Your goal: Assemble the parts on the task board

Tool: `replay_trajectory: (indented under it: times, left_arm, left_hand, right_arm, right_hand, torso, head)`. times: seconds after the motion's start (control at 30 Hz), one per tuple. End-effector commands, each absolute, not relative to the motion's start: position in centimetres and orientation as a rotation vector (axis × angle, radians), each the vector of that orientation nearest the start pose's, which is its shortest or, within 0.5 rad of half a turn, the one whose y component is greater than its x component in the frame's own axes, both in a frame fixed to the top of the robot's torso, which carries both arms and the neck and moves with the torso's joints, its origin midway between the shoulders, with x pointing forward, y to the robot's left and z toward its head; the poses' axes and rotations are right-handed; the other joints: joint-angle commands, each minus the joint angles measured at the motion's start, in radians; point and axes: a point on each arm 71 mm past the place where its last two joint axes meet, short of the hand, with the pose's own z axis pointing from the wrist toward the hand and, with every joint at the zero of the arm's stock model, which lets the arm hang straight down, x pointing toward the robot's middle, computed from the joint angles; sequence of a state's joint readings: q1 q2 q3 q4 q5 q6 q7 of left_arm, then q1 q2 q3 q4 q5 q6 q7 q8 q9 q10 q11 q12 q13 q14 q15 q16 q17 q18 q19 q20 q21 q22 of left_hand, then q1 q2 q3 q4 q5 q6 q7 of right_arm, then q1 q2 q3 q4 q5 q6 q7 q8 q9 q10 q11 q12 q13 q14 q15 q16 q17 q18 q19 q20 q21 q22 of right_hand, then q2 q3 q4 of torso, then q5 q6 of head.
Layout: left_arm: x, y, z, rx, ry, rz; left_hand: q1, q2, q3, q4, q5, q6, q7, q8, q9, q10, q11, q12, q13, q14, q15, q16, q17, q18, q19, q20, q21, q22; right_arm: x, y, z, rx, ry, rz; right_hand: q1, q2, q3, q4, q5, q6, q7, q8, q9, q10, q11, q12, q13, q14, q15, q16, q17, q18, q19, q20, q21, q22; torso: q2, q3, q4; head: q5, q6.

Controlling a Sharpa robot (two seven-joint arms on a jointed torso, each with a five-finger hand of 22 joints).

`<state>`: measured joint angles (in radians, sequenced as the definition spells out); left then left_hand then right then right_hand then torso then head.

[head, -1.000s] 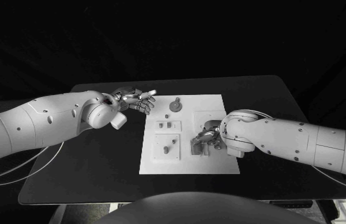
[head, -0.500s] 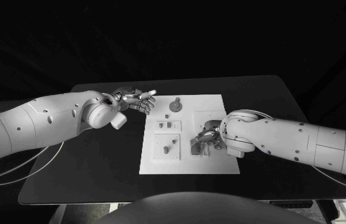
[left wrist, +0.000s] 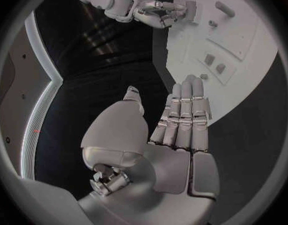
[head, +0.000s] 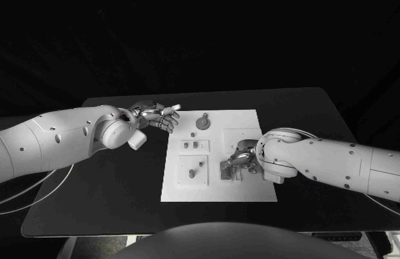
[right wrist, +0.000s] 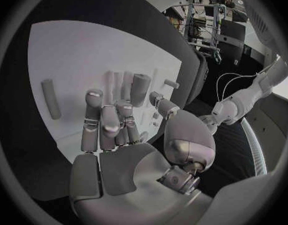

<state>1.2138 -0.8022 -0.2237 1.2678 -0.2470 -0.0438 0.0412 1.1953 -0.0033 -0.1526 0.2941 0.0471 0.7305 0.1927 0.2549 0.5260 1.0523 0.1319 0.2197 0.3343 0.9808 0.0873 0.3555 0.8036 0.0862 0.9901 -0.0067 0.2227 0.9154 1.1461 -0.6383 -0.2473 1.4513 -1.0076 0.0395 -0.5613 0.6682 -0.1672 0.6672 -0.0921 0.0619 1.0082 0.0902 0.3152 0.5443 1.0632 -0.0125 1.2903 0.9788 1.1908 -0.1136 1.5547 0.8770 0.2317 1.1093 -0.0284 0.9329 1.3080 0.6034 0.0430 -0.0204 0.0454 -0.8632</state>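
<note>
The white task board [head: 250,123] lies mid-table. My right hand [head: 239,158] hovers low over its right half, thumb and fingers part open at a grey part [head: 228,170]; the left wrist view shows that part [left wrist: 191,11] at the right hand's fingertips [left wrist: 163,16], and the right wrist view shows it [right wrist: 141,89] beside the thumb. My left hand [head: 158,116] floats off the board's far left corner, fingers almost straight and side by side, holding nothing. A round grey part [head: 203,121] sits at the board's far side. Two small parts [head: 195,145] stand in a raised panel.
Another raised panel [head: 192,181] near the board's front left carries small grey pieces. A grey peg [right wrist: 51,99] lies flat on the board beyond my right hand. Black table [head: 108,184] surrounds the board on all sides.
My right forearm has shifted slightly toward the table's near edge, the hand staying over the same spot. The left arm has not moved.
</note>
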Motion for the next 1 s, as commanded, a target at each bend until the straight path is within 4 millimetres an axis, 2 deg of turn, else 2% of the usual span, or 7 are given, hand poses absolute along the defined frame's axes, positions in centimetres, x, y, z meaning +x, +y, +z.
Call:
replay_trajectory:
  times: [0.03, 0.23, 0.4, 0.77, 1.0]
  left_arm:
    - [49.59, 25.84, -27.01, -1.012, 2.031, -1.133]
    - [49.59, 25.87, -27.01, -1.012, 2.031, -1.133]
    - [49.58, 25.93, -27.01, -1.013, 2.031, -1.132]
    - [49.58, 25.97, -27.01, -1.013, 2.031, -1.130]
    - [49.57, 25.96, -27.01, -1.013, 2.031, -1.131]
  left_hand:
    - [-0.008, -0.002, 0.007, 0.001, 0.003, -0.010, 0.027, -0.006, -0.002, -0.007, -0.001, -0.002, -0.002, -0.003, 0.004, -0.006, 0.001, 0.012, -0.008, -0.002, -0.006, 0.001]
    - [-0.007, -0.002, 0.008, 0.001, 0.003, -0.010, 0.027, -0.006, -0.002, -0.007, -0.001, -0.002, -0.002, -0.003, 0.004, -0.006, 0.001, 0.012, -0.008, -0.002, -0.006, 0.002]
    - [-0.007, -0.002, 0.008, 0.001, 0.003, -0.010, 0.027, -0.005, -0.002, -0.007, -0.001, -0.002, -0.002, -0.003, 0.004, -0.006, 0.001, 0.012, -0.008, -0.002, -0.006, 0.002]
    - [-0.007, -0.002, 0.009, 0.001, 0.003, -0.010, 0.027, -0.005, -0.002, -0.007, -0.001, -0.002, -0.002, -0.002, 0.004, -0.006, 0.002, 0.012, -0.008, -0.002, -0.006, 0.002]
    - [-0.007, -0.002, 0.010, 0.001, 0.003, -0.010, 0.027, -0.005, -0.002, -0.007, -0.001, -0.002, -0.002, -0.002, 0.004, -0.006, 0.002, 0.012, -0.008, -0.002, -0.006, 0.002]
  right_arm:
    - [42.70, -14.55, -31.87, 0.074, 2.514, 0.408]
    - [42.44, -14.89, -31.52, 0.049, 2.489, 0.430]
    - [42.45, -15.24, -31.17, 0.035, 2.459, 0.430]
    - [41.96, -14.98, -31.01, -0.004, 2.485, 0.451]
    - [41.95, -14.41, -30.95, -0.042, 2.471, 0.443]
  right_hand:
    - [0.012, 0.001, -0.005, -0.014, -0.004, 0.002, 0.009, -0.001, 0.002, -0.005, 0.001, 0.004, -0.001, -0.005, 0.000, 0.004, -0.001, 0.030, 0.000, -0.006, 0.001, 0.010]
    - [0.059, -0.008, -0.014, -0.066, -0.009, 0.007, 0.007, 0.003, 0.005, -0.003, 0.000, 0.007, -0.004, -0.003, -0.001, 0.007, -0.003, 0.030, 0.003, -0.006, 0.001, 0.008]
    - [0.125, -0.032, -0.010, -0.103, -0.013, 0.011, 0.004, 0.008, 0.011, 0.003, -0.003, 0.010, -0.006, 0.000, -0.004, 0.008, -0.006, 0.030, 0.010, -0.009, 0.002, 0.006]
    - [0.151, -0.039, -0.014, -0.105, -0.013, 0.014, 0.003, 0.013, 0.016, 0.008, -0.004, 0.011, -0.008, 0.005, -0.005, 0.009, -0.004, 0.030, 0.015, -0.008, 0.000, 0.003]
    - [0.174, -0.025, -0.020, -0.114, -0.013, 0.018, 0.001, 0.017, 0.020, 0.013, -0.006, 0.013, -0.010, 0.007, -0.006, 0.010, -0.006, 0.030, 0.016, -0.008, 0.000, 0.002]
  torso:
    - [0.000, 0.0002, -0.0008]
    - [0.000, 0.0004, -0.0004]
    - [0.000, 0.0005, -0.0005]
    - [0.001, 0.0004, -0.0002]
    - [0.000, -0.0003, -0.0001]
  head:
    - [-0.001, 0.001]
    - [-0.001, 0.003]
    - [-0.001, 0.005]
    - [-0.001, 0.005]
    - [-0.001, 0.007]
